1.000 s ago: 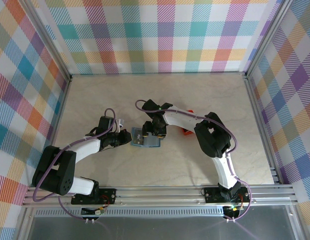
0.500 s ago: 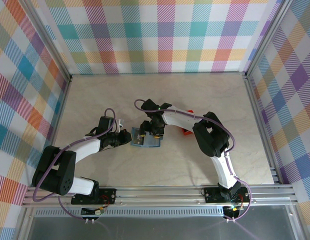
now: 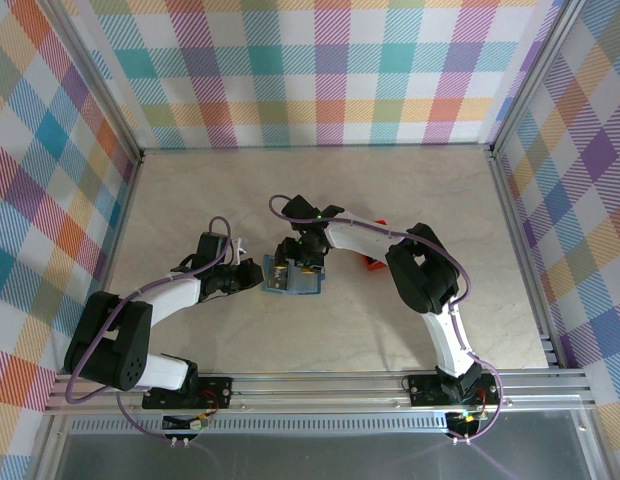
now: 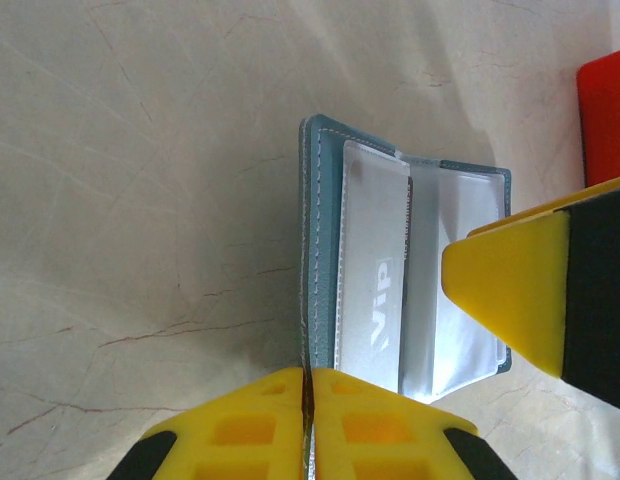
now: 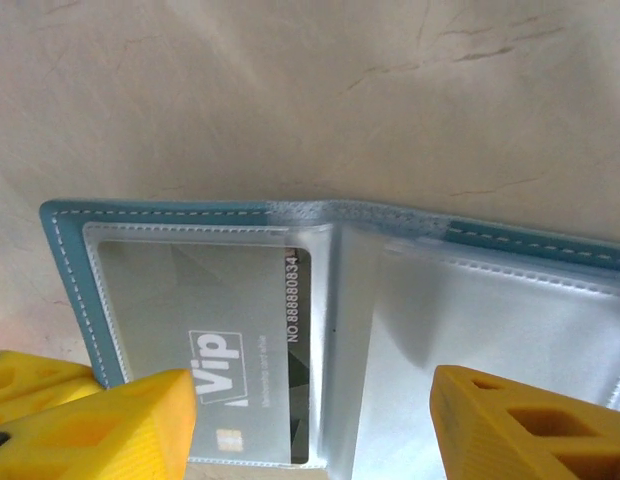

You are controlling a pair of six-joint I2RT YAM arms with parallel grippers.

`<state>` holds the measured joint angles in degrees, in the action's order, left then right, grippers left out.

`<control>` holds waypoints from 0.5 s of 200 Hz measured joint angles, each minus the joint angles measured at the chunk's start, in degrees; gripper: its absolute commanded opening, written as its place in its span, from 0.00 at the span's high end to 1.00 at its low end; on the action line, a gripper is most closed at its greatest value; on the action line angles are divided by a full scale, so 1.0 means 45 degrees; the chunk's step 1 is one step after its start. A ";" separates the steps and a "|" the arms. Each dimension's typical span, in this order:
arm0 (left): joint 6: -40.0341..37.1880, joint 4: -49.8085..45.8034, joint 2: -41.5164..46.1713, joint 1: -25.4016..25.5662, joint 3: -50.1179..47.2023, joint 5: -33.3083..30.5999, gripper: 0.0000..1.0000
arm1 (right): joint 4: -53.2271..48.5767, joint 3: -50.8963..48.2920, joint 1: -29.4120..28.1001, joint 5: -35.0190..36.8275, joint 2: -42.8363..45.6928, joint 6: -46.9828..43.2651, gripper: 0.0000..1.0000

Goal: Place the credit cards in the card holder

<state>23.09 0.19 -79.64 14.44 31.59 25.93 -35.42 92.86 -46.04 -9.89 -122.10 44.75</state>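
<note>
With the left hand [image 4: 308, 400] pinching its cover edge, the open card holder [image 5: 360, 330] lies on the worktop [image 5: 290, 80] beneath the spread right hand [image 5: 315, 420], one credit card [image 5: 240, 340] apparently seated in the pocket nearest the left hand, so the next move is likely lifting clear to fetch another.

Your left pincer [image 4: 308, 385] has its tips pressed together on the edge of the card holder [image 4: 320, 250]. The holder lies unfolded on the table [image 4: 140, 200] and stretches straight out ahead of those tips. Just ahead of them and slightly to their right, you find one card [image 4: 375, 270] sitting inside the holder's nearer pocket. Your right pincer [image 5: 315, 430] hangs over the holder with its fingers apart, one on each side of the fold. The pocket with the card lies by the finger [image 5: 120, 420] on the left of its wrist view, the other pocket by the opposite finger. The small tray [image 4: 605, 115] lies on the table beyond the right pincer, apart from the holder.
</note>
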 measured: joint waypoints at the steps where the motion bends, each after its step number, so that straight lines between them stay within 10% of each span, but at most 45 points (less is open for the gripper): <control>1: 0.0000 0.0000 0.0000 0.0000 0.0000 0.0000 0.90 | -0.0010 -0.0005 0.0000 0.0029 0.0000 -0.0005 0.37; 100: 0.0000 0.0000 0.0000 0.0000 0.0000 -0.0005 0.90 | -0.0908 -0.0180 0.0000 0.1282 0.0588 -0.0092 0.34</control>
<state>23.09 0.19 -79.64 14.44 31.59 25.91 -39.51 92.05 -46.04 -4.12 -119.46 44.34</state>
